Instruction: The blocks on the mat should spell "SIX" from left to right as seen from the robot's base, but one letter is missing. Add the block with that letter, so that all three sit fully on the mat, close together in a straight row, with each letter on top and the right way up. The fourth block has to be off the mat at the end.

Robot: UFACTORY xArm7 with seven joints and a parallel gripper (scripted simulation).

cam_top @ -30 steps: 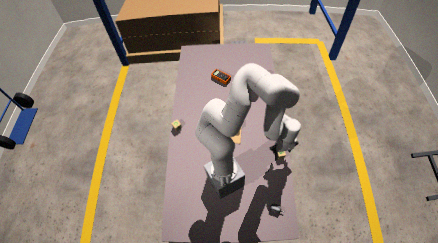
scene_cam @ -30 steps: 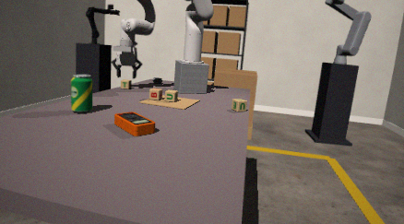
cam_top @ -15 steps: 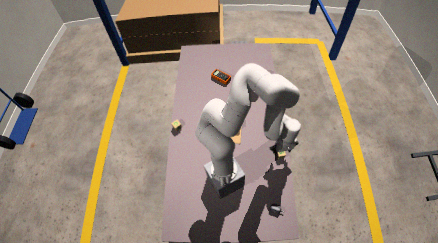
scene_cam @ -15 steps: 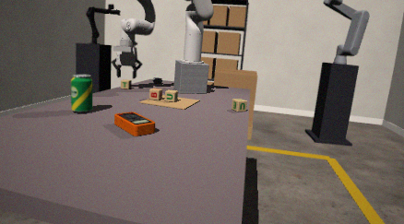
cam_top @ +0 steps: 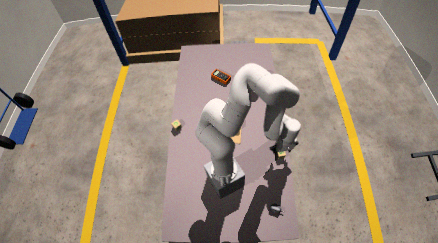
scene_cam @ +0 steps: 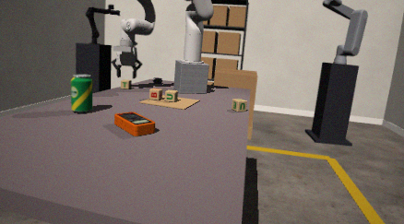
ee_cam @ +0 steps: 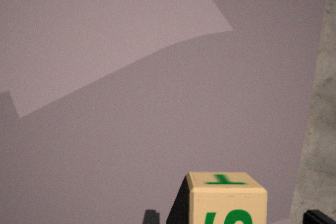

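Observation:
A wooden block [cam_top: 281, 154] [scene_cam: 125, 84] stands near the table's right edge. In the wrist view the block [ee_cam: 228, 202] shows a green S on top, cut off by the frame, and a green T on its far side. My gripper [scene_cam: 126, 76] [ee_cam: 233, 217] is open just above it, one finger to each side. The mat [scene_cam: 184, 104] [cam_top: 236, 139] bears two blocks, one with a red side letter [scene_cam: 155, 94] and one with a green side letter [scene_cam: 171, 96]; their top letters are unreadable, and the arm hides them in the top view. Another block [cam_top: 176, 124] [scene_cam: 239, 105] stands off the mat near the left edge.
An orange meter [cam_top: 220, 76] [scene_cam: 135, 123] lies at the table's far part. A green can [scene_cam: 81, 94] stands beyond the mat on the right side as seen from the base. A small grey object [cam_top: 275, 209] lies near the right edge behind the arm's base.

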